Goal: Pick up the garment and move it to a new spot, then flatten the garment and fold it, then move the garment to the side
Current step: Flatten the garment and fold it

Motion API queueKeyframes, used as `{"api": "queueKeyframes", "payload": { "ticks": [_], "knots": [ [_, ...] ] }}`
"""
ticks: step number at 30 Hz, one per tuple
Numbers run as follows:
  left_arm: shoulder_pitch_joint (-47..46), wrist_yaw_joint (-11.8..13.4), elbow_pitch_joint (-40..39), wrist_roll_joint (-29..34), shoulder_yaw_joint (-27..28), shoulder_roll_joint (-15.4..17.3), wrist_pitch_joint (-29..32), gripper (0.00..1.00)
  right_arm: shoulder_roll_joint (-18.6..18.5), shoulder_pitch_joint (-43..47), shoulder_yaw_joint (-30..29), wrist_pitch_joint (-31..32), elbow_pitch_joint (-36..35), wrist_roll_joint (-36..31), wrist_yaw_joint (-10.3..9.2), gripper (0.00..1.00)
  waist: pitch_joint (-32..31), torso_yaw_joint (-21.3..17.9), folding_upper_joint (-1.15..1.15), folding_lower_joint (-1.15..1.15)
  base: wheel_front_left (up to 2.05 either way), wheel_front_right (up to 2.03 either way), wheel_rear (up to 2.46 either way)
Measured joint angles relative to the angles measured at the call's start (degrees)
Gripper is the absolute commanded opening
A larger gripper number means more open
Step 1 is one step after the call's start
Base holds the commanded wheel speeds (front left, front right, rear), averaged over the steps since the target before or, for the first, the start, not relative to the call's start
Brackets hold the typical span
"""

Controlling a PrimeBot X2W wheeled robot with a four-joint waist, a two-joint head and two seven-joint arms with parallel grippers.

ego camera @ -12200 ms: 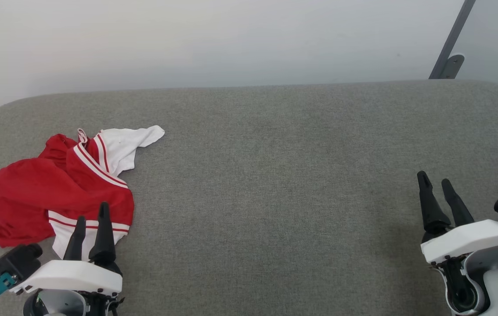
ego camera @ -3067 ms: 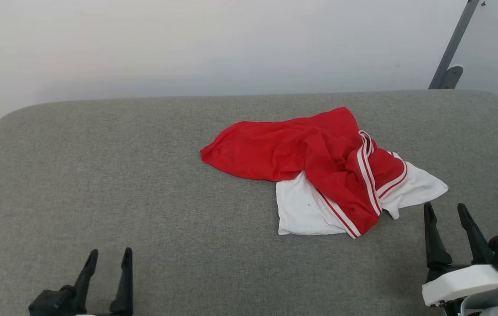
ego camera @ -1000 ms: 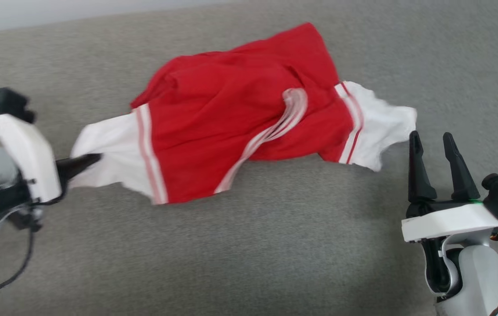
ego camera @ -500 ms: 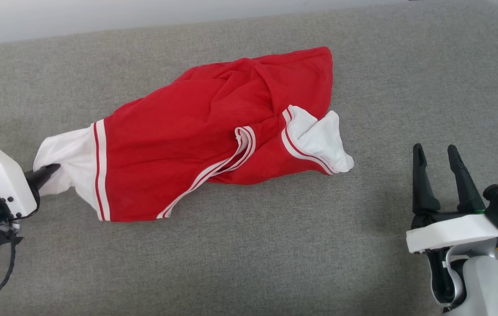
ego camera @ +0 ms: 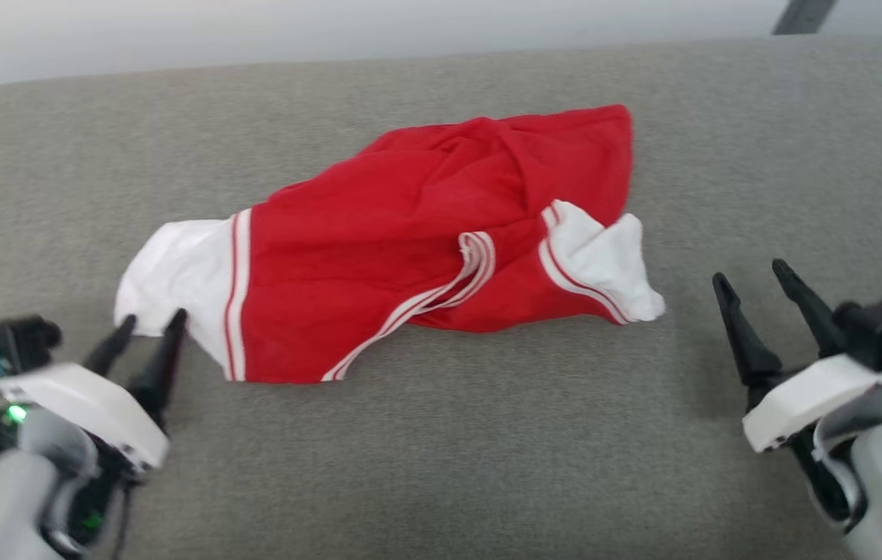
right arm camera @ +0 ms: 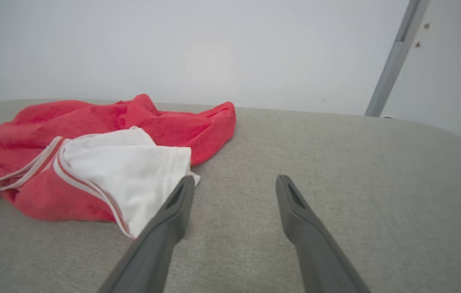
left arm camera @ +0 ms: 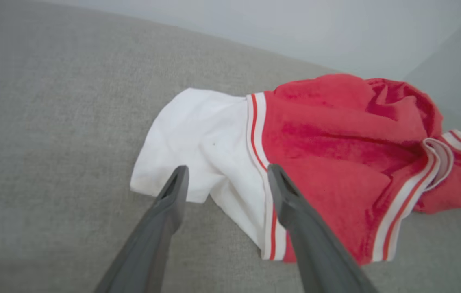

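Fingers [ego camera: 165,354] on my left gripper [ego camera: 153,316] stand well apart with nothing between them, the tips just beside the near edge of the garment's [ego camera: 410,225] left white sleeve [ego camera: 176,272]. From the left wrist view, that gripper [left arm camera: 227,167] frames the same sleeve [left arm camera: 198,134], and I cannot tell whether either tip touches the cloth. My right gripper [ego camera: 748,271] is spread just as wide and holds nothing. It sits near the other white sleeve [ego camera: 604,264] but apart from it in the head view. In the right wrist view its [right arm camera: 235,177] left tip lines up beside the corner of that sleeve [right arm camera: 133,175]. I see the garment lying across the middle of the grey padded surface [ego camera: 441,467], between my two arms. Its left sleeve is spread fairly flat, with the red-and-white stripe [ego camera: 235,295] showing. The red body is wrinkled and bunched toward the far right, and the striped collar trim [ego camera: 476,257] curls near the middle. The right sleeve is folded over on itself. Behind the surface I see a pale wall [right arm camera: 173,40] and a grey metal post [right arm camera: 393,61].
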Motion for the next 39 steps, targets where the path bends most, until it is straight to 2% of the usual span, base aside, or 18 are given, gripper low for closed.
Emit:
{"api": "queueKeyframes", "payload": {
  "ticks": [5,7,10,11,14,18,23,27,33,34,35,36,39],
  "knots": [
    [4.9,3.6,-2.9,5.2,-1.5,-5.0,-9.7,1.0,-8.3,-4.3,7.1,8.9,-1.4,7.0,0.0,1.0,-0.3,3.2,0.0,0.0,0.0,0.0,0.0],
    [6.3,5.5,-3.7,7.9,-1.6,-7.0,-11.3,1.0,-12.0,-6.1,9.6,13.4,-2.3,10.0,0.01,1.0,-0.3,4.5,0.0,0.0,0.0,0.0,0.0],
    [7.7,6.8,-5.4,12.3,-0.9,-10.3,-12.0,1.0,-17.0,-7.8,12.9,19.9,-4.0,15.5,0.01,1.0,-0.2,6.5,0.0,0.0,0.0,0.0,0.0],
    [8.3,7.5,-6.6,14.4,0.4,-11.8,-12.0,1.0,-18.3,-8.3,13.6,22.0,-4.3,17.5,0.0,1.0,-0.1,7.2,0.0,0.0,0.0,0.0,0.0],
    [10.3,7.4,-10.0,20.6,4.8,-15.8,-12.1,1.0,-21.8,-9.5,15.9,28.5,-5.8,23.7,0.0,1.0,0.2,9.2,0.0,0.0,0.0,0.0,0.0],
    [14.0,5.4,-11.7,27.5,9.1,-21.5,-12.1,1.0,-24.5,-10.8,18.0,37.3,-6.8,32.9,0.0,1.0,1.0,11.5,0.0,0.0,0.0,0.0,0.0],
    [15.2,1.5,-11.9,33.0,13.8,-27.2,-12.1,1.0,-26.3,-14.9,19.4,45.3,-6.0,38.8,0.0,1.0,3.0,13.0,0.0,0.0,0.0,0.0,0.0],
    [15.2,-1.0,-10.8,36.5,16.3,-30.0,-12.1,1.0,-26.7,-17.5,21.2,49.7,-4.3,39.8,0.0,1.0,4.4,14.0,0.0,0.0,0.0,0.0,0.0],
    [14.5,-3.2,-9.8,39.1,18.8,-32.4,-12.1,1.0,-25.4,-19.5,23.0,50.5,-3.2,41.6,0.0,0.99,5.6,15.1,0.0,0.0,0.0,0.0,0.0],
    [14.5,-3.5,-9.7,39.2,19.1,-32.7,-12.1,1.0,-25.4,-19.7,23.5,50.5,-3.5,41.8,0.0,0.49,5.6,15.1,0.0,0.0,0.0,0.0,0.0],
    [14.5,-3.6,-9.6,39.5,19.4,-32.9,-12.1,1.0,-25.5,-19.8,23.8,50.1,-3.7,41.8,0.0,0.27,5.6,15.1,0.0,0.0,0.0,0.0,0.0],
    [14.5,-3.7,-9.4,39.6,19.6,-33.1,-12.1,1.0,-25.5,-20.1,24.1,50.0,-4.0,42.5,0.0,0.0,5.6,15.0,0.0,0.0,0.0,0.0,0.0],
    [14.5,-4.1,-9.1,40.0,20.3,-33.3,-12.1,1.0,-26.1,-20.2,25.1,48.9,-4.7,43.4,0.0,0.0,5.1,14.8,0.0,0.0,0.0,0.0,0.0]
  ]
}}
